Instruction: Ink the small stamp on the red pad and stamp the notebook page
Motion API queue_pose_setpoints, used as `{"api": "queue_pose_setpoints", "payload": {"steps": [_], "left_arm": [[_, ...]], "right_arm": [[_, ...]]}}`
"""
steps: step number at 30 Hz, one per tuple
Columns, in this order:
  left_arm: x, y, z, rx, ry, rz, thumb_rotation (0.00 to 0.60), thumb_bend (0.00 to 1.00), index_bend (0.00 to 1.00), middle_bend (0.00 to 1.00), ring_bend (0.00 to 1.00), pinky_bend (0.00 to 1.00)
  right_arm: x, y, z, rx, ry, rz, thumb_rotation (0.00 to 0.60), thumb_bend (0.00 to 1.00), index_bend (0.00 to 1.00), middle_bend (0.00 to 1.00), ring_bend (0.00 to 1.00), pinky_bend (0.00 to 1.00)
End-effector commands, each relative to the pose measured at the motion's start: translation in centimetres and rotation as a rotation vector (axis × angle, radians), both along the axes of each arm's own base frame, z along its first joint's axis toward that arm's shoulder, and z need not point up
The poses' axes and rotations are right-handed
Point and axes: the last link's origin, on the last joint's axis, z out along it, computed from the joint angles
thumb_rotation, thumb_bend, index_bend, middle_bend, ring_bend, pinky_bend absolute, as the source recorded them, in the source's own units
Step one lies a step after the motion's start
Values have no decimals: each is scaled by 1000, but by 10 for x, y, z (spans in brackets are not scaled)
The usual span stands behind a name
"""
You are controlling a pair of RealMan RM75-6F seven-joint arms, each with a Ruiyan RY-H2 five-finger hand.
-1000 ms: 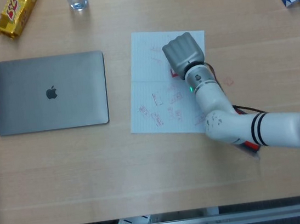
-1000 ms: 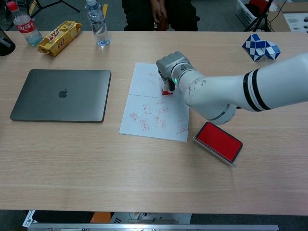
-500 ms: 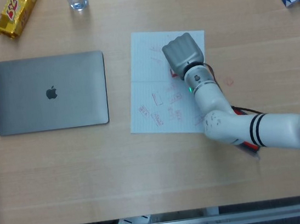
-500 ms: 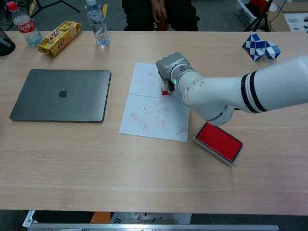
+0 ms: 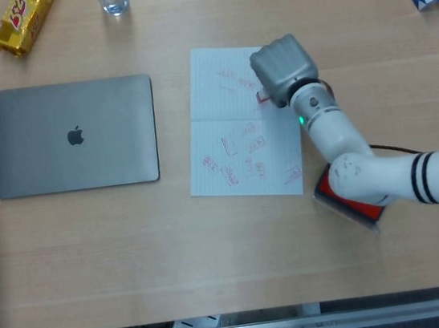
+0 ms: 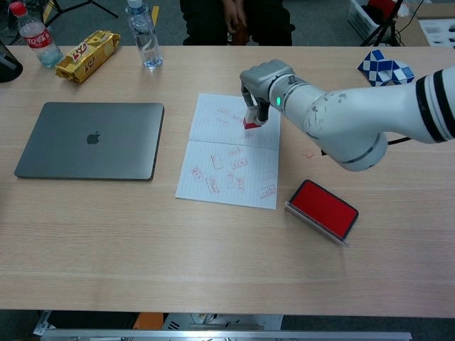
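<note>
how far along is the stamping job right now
Well along. The white lined notebook page already carries many red prints, so inking and stamping have clearly happened. In hand: the right hand holds the small red stamp at the page's upper right part; whether it touches the paper is unclear. The red ink pad lies open beside the page for any further prints.

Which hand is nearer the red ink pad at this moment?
Right. The right hand is over the notebook page, holding the small stamp up-table from the red ink pad. The left hand is not in view.
</note>
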Motion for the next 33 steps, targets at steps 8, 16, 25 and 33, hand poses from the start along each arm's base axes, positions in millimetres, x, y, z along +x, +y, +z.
{"api": "queue_pose_setpoints", "payload": {"steps": [8,16,25,33], "left_arm": [[5,1,-5,-24,-3,-21,600,209,0,0,14,17],[7,1,-9,-43,-3,-26,600,208,0,0,14,17],[8,0,-10,-61,-2,-19,600,209,0,0,14,17],[7,0,-11,-71,0,-15,600,209,0,0,14,18]], "right_arm": [[-58,10,53,-27,42,-27,600,497,943,736,637,368],[-89,19,46,1,49,-63,600,492,943,720,624,368],[-102,25,36,43,85,-89,600,492,914,697,598,370],[-106,28,31,52,79,-92,600,490,870,665,576,370]]}}
